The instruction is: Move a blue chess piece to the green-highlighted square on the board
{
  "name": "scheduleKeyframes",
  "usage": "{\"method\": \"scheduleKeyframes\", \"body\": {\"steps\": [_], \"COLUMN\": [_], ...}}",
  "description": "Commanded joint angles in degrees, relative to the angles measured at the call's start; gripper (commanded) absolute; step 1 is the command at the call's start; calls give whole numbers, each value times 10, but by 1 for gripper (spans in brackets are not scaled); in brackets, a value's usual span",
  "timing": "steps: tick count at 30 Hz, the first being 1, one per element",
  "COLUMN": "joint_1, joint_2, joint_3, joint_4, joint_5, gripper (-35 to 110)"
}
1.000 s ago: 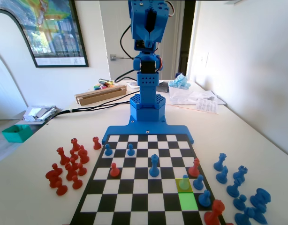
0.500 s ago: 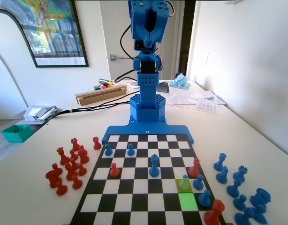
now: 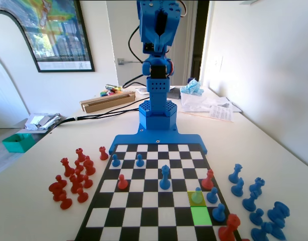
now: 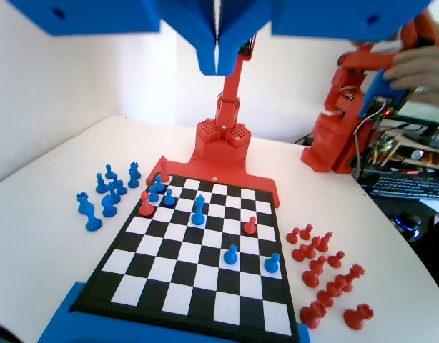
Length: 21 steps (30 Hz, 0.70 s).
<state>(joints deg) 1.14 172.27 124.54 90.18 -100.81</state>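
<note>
The blue chess piece point(image 3: 196, 196), a pale teal pawn, stands on the yellow-olive square near the board's right edge in the fixed view. The green-highlighted square point(image 3: 200, 216) lies directly in front of it, one row nearer the camera, with nothing on it. My gripper point(image 3: 160, 37) is raised high over the arm's base at the far end of the board point(image 3: 144, 201), far from the pawn. In the wrist view the gripper point(image 4: 218, 68) hangs shut with only a thin slit between its jaws and nothing in them. The pawn point(image 4: 169, 198) shows far below at the board's far left.
Deeper-blue pawns point(image 3: 212, 195) point(image 3: 218, 212) and red pieces point(image 3: 209, 178) point(image 3: 229, 227) crowd around the green square. A tall blue piece point(image 3: 165, 176) stands mid-board. Spare red pieces point(image 3: 73, 175) lie left of the board and blue ones point(image 3: 254, 206) to its right.
</note>
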Motion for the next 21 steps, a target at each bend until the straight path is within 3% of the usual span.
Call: {"method": "scheduleKeyframes", "body": {"steps": [1,12,21], "joint_1": [1,-11,-4], "joint_2": [-44,-227,-370], "joint_3": [-60,-161,-197], "joint_4": [-3,-33,-77], "joint_5": [9,85,246], "gripper": [1,1,1]}}
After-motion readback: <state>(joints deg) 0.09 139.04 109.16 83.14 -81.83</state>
